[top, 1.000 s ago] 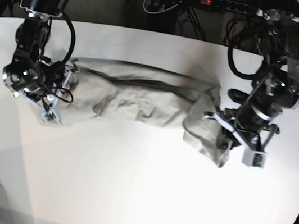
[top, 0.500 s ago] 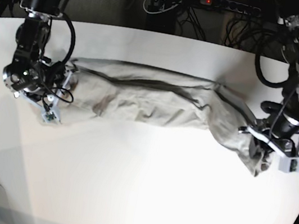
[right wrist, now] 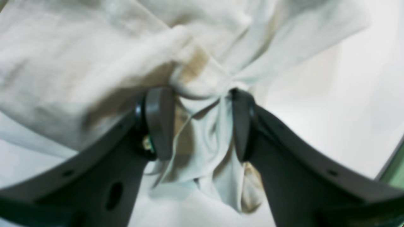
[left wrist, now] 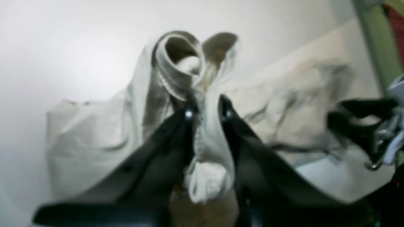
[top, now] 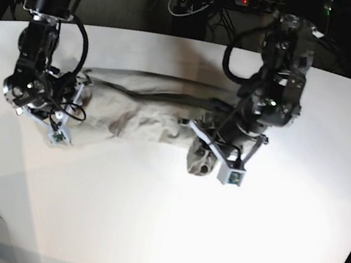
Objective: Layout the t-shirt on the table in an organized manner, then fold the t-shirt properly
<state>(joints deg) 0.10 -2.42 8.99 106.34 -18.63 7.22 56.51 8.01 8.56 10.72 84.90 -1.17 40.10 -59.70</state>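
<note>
In the left wrist view, the left gripper (left wrist: 206, 107) is pinching a bunched fold of the plain light grey-beige cotton t-shirt (left wrist: 94, 138) between its nearly closed black jaws at the centre of the frame. A rolled hem is curling up just above the fingertips, and the rest of the cloth is trailing away to the lower left and to the right across the large smooth white table (left wrist: 63, 47). The other arm's dark hardware is showing at the right edge.

In the right wrist view, the right gripper (right wrist: 202, 123) is standing with its jaws apart, a twisted wad of shirt cloth filling the gap between the two grey pads in the view, but it is not gripping that wad. Most of the fabric is spreading over the upper left of the frame; bare table is lying at the right.

In the base view, the shirt is lying as a long crumpled band across the upper middle of the table, one end at the right gripper at the left of the frame and the other bunched at the left gripper near the centre. By my judgement the layout step is in hand: the garment is not yet flat. The next move probably calls for carrying the held end on toward the right gripper and spreading the cloth without dragging it into fresh wrinkles.
</note>
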